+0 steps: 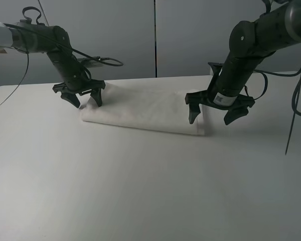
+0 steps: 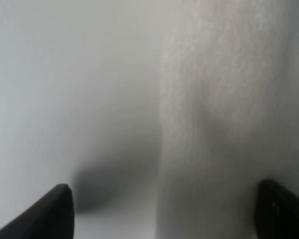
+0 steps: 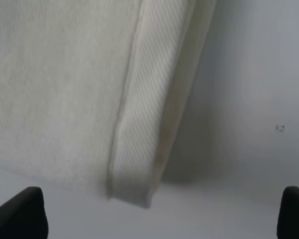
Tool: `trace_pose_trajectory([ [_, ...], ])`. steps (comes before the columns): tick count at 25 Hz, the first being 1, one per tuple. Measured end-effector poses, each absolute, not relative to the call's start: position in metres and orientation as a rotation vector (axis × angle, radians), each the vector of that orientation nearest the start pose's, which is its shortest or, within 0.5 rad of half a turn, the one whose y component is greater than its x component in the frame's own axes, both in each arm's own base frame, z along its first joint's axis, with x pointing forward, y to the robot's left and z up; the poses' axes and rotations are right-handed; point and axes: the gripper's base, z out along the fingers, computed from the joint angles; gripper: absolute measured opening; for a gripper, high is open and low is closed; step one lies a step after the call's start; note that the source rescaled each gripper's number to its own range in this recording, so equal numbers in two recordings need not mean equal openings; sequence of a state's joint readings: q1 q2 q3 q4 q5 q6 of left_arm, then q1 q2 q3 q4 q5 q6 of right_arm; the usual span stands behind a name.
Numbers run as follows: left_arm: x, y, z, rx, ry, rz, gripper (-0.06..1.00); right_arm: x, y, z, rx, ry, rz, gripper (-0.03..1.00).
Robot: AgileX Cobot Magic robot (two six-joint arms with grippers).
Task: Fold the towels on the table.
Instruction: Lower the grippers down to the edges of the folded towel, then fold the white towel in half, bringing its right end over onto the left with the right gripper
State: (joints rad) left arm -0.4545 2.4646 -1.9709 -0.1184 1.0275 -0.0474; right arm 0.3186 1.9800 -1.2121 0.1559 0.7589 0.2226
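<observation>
**Item 1: left gripper**. Jaws spread wide, empty. It hangs low over the towel's left short end. In its wrist view one finger stands over bare table and the other over cloth, so the towel's edge runs between them. Whether the tips touch the surface cannot be told. Probable reason for the placement: straddling the end puts the cloth edge inside the jaws, ready to be pinched.

**Item 2: right gripper**. Jaws released, at full spread, nothing held. It hangs over the towel's right short end, mirroring item 1. Its wrist view shows the near right corner of the cloth between the fingers. Probable reason: with one gripper at each end, both ends could be lifted together so the cloth stays square.

**Item 3: towel**. White terry, lying as a long strip parallel to the table's far edge, on the far half and roughly midway between the side edges. The woven border band runs along the right end, with stacked layers visible beside it. This suggests one fold is already made and a further fold is due.

**Item 4: table**. Plain and pale. The near half carries nothing, which gives room to draw the cloth forward.
</observation>
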Motion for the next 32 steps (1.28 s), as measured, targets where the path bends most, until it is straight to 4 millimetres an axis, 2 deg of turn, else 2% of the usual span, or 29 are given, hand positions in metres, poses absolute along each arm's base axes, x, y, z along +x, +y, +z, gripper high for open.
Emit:
trace_pose_trajectory([
  [9, 0.441, -0.226, 0.098, 0.535, 3.005, -0.2, 0.94, 0.367, 0.122, 0.152, 0.157, 2.969, 0.347, 1.0],
  [11, 0.44, -0.227, 0.098, 0.541, 3.006, -0.199, 0.94, 0.371, 0.123, 0.149, 0.166, 2.976, 0.356, 1.0],
  [16, 0.438, -0.23, 0.098, 0.605, 2.996, -0.164, 0.94, 0.38, 0.128, 0.125, 0.222, 3.05, 0.352, 1.0],
  [23, 0.438, -0.23, 0.098, 0.632, 2.991, -0.132, 0.94, 0.391, 0.125, 0.123, 0.232, 3.048, 0.254, 1.0],
  [32, 0.437, -0.232, 0.098, 0.663, 2.983, -0.121, 0.94, 0.393, 0.12, 0.118, 0.255, 3.054, 0.161, 1.0],
])
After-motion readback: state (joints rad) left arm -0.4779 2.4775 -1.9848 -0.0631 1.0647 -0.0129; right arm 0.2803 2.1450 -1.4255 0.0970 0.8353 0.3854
